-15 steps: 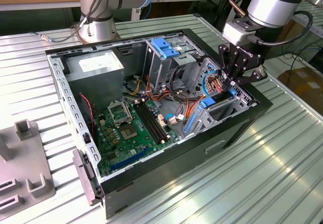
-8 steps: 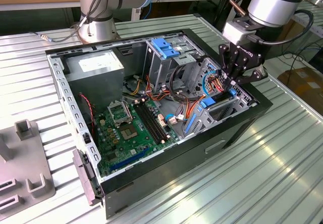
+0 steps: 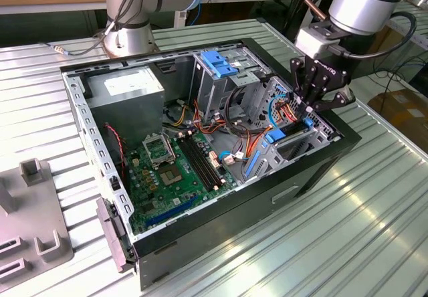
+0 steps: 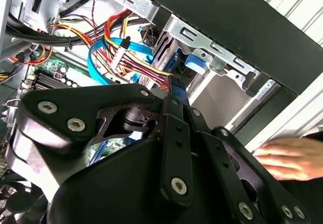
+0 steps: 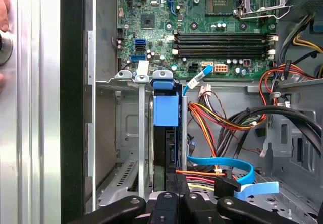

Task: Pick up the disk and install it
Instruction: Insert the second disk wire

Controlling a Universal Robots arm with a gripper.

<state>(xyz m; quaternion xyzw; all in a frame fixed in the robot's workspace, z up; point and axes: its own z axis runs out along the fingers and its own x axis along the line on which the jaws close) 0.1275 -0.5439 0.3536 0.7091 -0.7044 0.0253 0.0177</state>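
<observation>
Pincer [image 3: 309,113]: black, lowered into the open computer case [image 3: 314,170] at the drive bay; fingers are shut, though the tips are partly hidden.
Disk [image 5: 165,110]: standing edge-on in the metal bay slot [image 5: 128,148], blue frame uppermost.
Motherboard [image 3: 174,170]: green, beside the bay.
Surface [image 3: 348,237]: ribbed metal under the case.

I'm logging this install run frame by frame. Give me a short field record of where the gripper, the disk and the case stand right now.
gripper: in the exterior view, gripper is down at the drive bay on the exterior view's right side of the open computer case
disk: blue-framed disk stands on edge in the bay slot, in line with the gripper
fingers: shut
cables: orange, yellow and blue cables run beside the bay
motherboard: green motherboard exposed
person: a hand beside the case
</observation>
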